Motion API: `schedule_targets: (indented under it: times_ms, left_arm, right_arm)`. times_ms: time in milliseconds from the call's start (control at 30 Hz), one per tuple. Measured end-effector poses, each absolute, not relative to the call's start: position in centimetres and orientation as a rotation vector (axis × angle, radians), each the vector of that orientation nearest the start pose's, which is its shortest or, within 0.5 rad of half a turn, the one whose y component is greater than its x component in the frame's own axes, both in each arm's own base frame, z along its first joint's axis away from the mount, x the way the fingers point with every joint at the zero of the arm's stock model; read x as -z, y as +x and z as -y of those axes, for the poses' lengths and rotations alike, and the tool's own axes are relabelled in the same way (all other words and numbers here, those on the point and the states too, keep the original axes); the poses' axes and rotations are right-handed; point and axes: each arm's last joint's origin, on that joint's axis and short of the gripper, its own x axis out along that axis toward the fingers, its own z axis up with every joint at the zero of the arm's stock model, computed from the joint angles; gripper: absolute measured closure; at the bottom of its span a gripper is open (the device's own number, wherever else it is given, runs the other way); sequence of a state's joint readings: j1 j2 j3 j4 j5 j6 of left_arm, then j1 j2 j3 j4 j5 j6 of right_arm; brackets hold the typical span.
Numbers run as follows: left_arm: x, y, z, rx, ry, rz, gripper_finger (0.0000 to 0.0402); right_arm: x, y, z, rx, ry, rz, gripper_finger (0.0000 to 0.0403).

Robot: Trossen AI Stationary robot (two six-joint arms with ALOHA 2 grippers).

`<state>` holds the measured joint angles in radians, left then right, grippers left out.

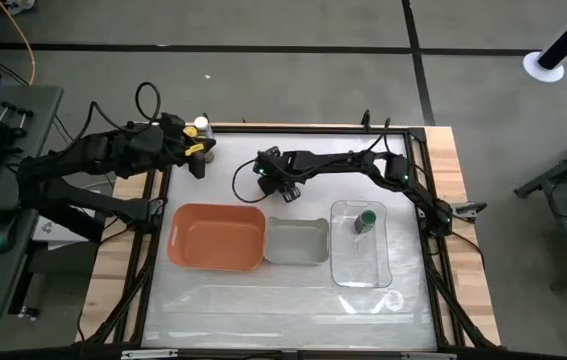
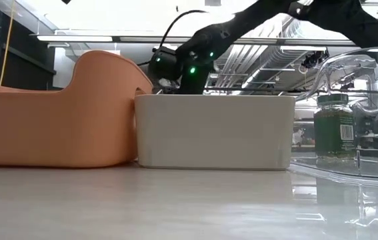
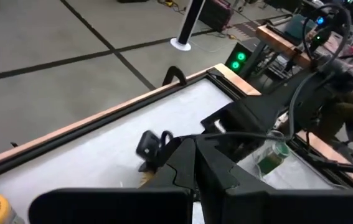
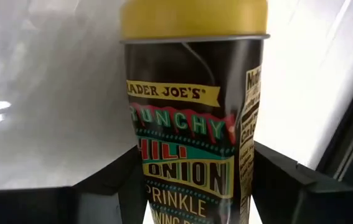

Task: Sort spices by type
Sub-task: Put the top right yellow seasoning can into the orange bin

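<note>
Right wrist view: right claw (image 4: 195, 180) spread around the yellow-lidded jar (image 4: 192, 118); rigid, slick, probably light; grip mid-body.

Both arms were black, made of long thin bars with chunky joints. A black cable looped up from the left arm (image 1: 113, 165). The right arm (image 1: 363, 165) had another black loop and small green lights.
</note>
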<state>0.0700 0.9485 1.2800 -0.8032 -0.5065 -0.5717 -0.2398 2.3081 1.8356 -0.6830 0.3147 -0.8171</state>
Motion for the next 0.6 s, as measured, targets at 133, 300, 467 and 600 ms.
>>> schedule_targets:
  times_ms: [133, 300, 467, 600]
  left_arm:
    - [-41.1, 16.2, -2.8, -0.710, -0.384, -0.305, 0.0402]
    - [-40.5, 17.4, -3.9, -0.768, -0.248, -0.373, 0.0391]
    - [-39.5, 20.8, -5.4, -0.634, -0.087, -0.468, 0.0331]
    - [-38.6, 23.9, -6.6, -0.468, 0.057, -0.495, 0.0248]
  right_arm:
    - [-20.2, 44.9, 13.5, 0.100, -0.564, -1.216, 0.0186]
    - [-27.2, 41.2, 15.3, 0.193, -0.303, -1.086, 0.0186]
    - [-34.1, 36.8, 14.7, 0.236, -0.182, -0.956, 0.0186]
    - [-37.2, 34.1, 12.0, 0.226, -0.134, -0.935, 0.0186]
